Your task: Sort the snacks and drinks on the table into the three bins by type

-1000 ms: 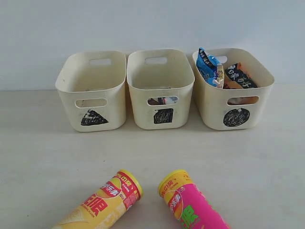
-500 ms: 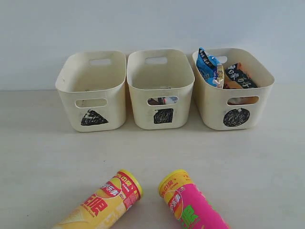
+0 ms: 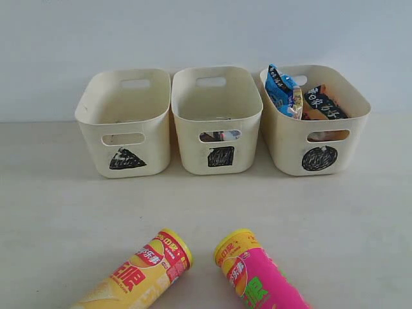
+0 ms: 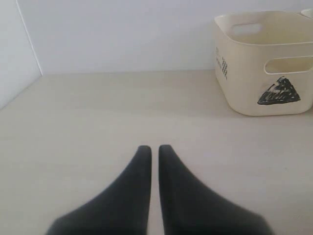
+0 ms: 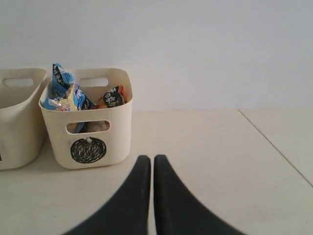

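Three cream bins stand in a row at the back: the triangle bin (image 3: 124, 122), the square bin (image 3: 217, 119) and the circle bin (image 3: 315, 119). The blue packet (image 3: 282, 91) and the orange packet (image 3: 324, 103) stick out of the circle bin. Through the square bin's handle slot something coloured shows; the cartons are otherwise hidden. The yellow-red tube (image 3: 138, 273) and the pink-green tube (image 3: 257, 273) lie on the table at the front. My left gripper (image 4: 154, 148) is shut and empty, left of the triangle bin (image 4: 264, 61). The right gripper (image 5: 152, 158) is shut and empty, beside the circle bin (image 5: 88, 120).
A pale wall runs behind the bins. Open tabletop (image 3: 212, 199) lies between the bins and the tubes. The table's edge (image 5: 274, 147) shows in the right wrist view, and a side wall (image 4: 17, 54) in the left wrist view.
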Robot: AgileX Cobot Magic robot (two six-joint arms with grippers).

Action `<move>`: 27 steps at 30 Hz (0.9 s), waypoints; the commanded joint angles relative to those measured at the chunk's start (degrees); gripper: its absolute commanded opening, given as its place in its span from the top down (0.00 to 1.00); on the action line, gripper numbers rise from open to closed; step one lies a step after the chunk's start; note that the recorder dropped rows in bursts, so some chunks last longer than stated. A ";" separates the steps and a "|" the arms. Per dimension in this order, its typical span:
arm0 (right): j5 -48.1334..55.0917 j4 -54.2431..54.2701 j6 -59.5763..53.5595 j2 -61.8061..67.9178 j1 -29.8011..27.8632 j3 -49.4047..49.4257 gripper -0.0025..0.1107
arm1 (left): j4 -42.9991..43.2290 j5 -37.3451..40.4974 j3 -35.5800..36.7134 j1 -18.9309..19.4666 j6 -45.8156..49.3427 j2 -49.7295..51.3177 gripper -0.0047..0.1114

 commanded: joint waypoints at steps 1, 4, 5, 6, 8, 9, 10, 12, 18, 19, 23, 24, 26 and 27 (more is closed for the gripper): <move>-0.70 -0.79 1.90 -3.59 -0.19 4.07 0.98 | -0.20 -0.43 0.20 0.11 0.16 -0.22 0.92; -0.70 -0.93 3.33 -3.59 -0.19 6.66 0.98 | -0.20 -0.43 0.20 0.11 0.16 -0.22 0.92; -0.70 -0.93 3.33 -3.59 -0.19 7.40 0.98 | -0.20 -0.43 0.20 0.11 0.16 -0.22 0.92; -0.58 -0.93 3.33 -3.59 -0.19 7.98 0.98 | -0.20 -0.43 0.20 0.11 0.16 -0.22 0.92; -0.71 -0.93 3.33 -3.59 -0.19 9.32 0.98 | -0.20 -0.43 0.20 0.11 0.16 -0.22 0.92; -0.71 -0.93 3.33 -3.59 -0.19 10.38 0.98 | -0.20 -0.43 0.20 0.11 0.16 -0.22 0.92; -0.88 -0.93 2.93 -3.59 -0.19 11.04 0.98 | -0.20 -0.43 0.20 0.11 0.16 -0.22 0.92; -2.29 -0.93 2.93 -3.59 -0.19 12.04 0.98 | -0.20 -0.43 0.20 0.11 0.16 -0.22 0.92; -0.57 -2.84 2.82 -3.59 -0.19 12.04 0.98 | -0.20 -0.43 0.20 0.11 0.16 -0.22 0.92; -0.57 -2.84 2.82 -3.59 -0.19 12.04 0.98 | -0.20 -0.43 0.20 0.11 0.16 -0.22 0.92; -0.47 -2.69 3.33 -3.59 -0.19 12.04 0.98 | -0.20 -0.43 0.20 0.11 0.16 -0.22 0.92; -0.57 -2.69 2.94 -3.59 -0.19 12.04 0.98 | -0.20 -0.43 0.20 0.11 0.16 -0.22 0.92; -0.57 -2.69 2.94 -3.59 -0.19 12.04 0.98 | -0.20 -0.43 0.20 0.11 0.16 -0.22 0.92; -0.57 -2.69 2.94 -3.59 -0.19 12.04 0.98 | -0.20 -0.43 0.20 0.11 0.16 -0.22 0.92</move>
